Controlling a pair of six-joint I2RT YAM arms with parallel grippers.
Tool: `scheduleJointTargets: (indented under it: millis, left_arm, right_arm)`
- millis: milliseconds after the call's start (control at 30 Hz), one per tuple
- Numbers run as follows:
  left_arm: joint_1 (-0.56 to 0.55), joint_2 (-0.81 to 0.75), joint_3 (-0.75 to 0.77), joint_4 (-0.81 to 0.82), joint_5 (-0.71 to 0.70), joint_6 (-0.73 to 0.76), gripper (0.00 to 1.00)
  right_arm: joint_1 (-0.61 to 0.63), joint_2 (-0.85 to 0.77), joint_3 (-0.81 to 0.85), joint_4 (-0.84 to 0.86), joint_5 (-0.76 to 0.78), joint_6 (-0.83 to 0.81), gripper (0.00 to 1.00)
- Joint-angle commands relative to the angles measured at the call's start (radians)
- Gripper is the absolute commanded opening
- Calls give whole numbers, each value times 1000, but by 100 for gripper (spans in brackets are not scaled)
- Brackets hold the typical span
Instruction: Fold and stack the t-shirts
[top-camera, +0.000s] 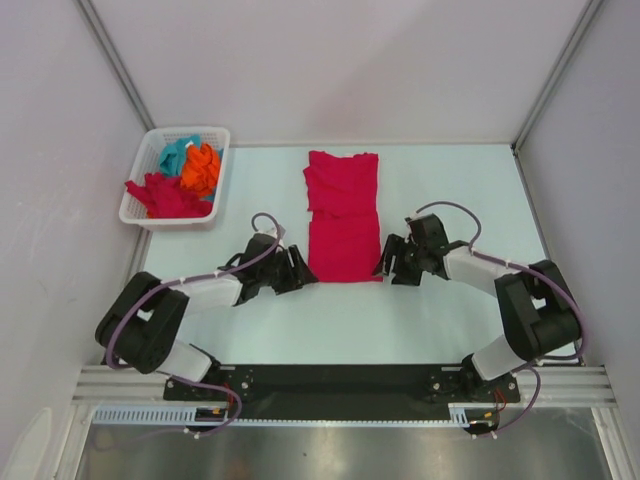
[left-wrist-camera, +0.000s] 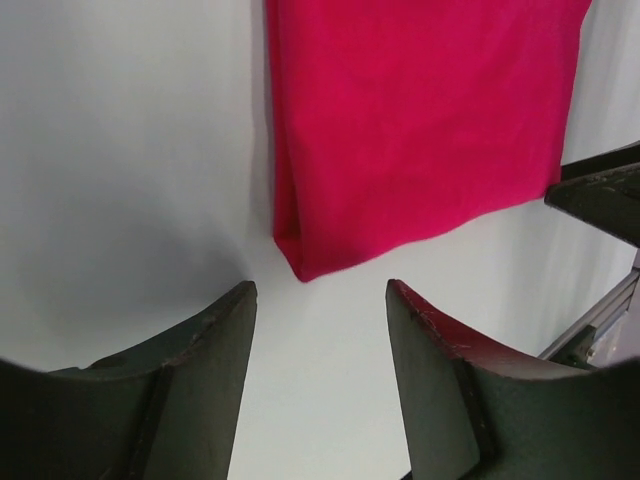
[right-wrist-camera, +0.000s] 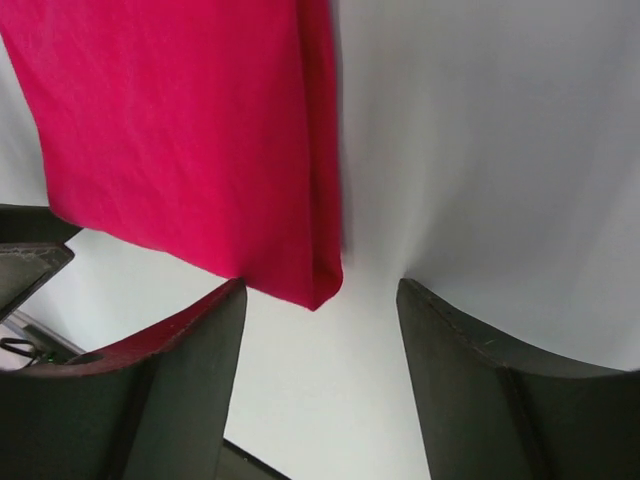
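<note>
A crimson t-shirt (top-camera: 342, 215) lies folded into a long strip in the middle of the table. My left gripper (top-camera: 300, 270) sits at its near left corner (left-wrist-camera: 305, 262), jaws open, nothing between them. My right gripper (top-camera: 388, 262) sits at the near right corner (right-wrist-camera: 318, 285), also open and empty. In each wrist view the cloth corner lies just beyond the fingertips, apart from them. More t-shirts, crimson (top-camera: 165, 195), orange (top-camera: 203, 168) and teal (top-camera: 178, 153), are heaped in the basket.
The white lattice basket (top-camera: 137, 213) stands at the far left by the side wall. White walls close in the table on three sides. The arm bases sit on a black rail (top-camera: 340, 380) at the near edge.
</note>
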Motion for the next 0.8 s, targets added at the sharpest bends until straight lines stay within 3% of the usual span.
scheduleJointTargets:
  millis: [0, 267, 367, 400, 467, 500, 600, 767]
  left_arm:
    - [5, 55, 48, 81, 16, 3, 59]
    - [23, 103, 66, 60, 9, 34, 48]
    - [23, 91, 54, 55, -2, 35, 36]
    - [23, 91, 49, 55, 0, 35, 24]
    - [22, 94, 43, 55, 12, 37, 6]
    - [20, 94, 37, 54, 19, 34, 0]
    - [5, 62, -12, 46, 27, 14, 0]
    - [-43, -130, -131, -43, -14, -23, 0]
  right_arm:
    - [4, 39, -3, 80, -13, 9, 66]
    - [3, 87, -4, 101, -19, 17, 48]
    - [4, 85, -14, 106, -18, 21, 38]
    - [7, 85, -20, 106, -18, 24, 26]
    - [10, 82, -26, 95, -9, 31, 13]
    - [18, 82, -32, 89, -9, 34, 0]
    - [33, 55, -70, 71, -1, 38, 0]
    - [82, -48, -167, -5, 14, 72, 0]
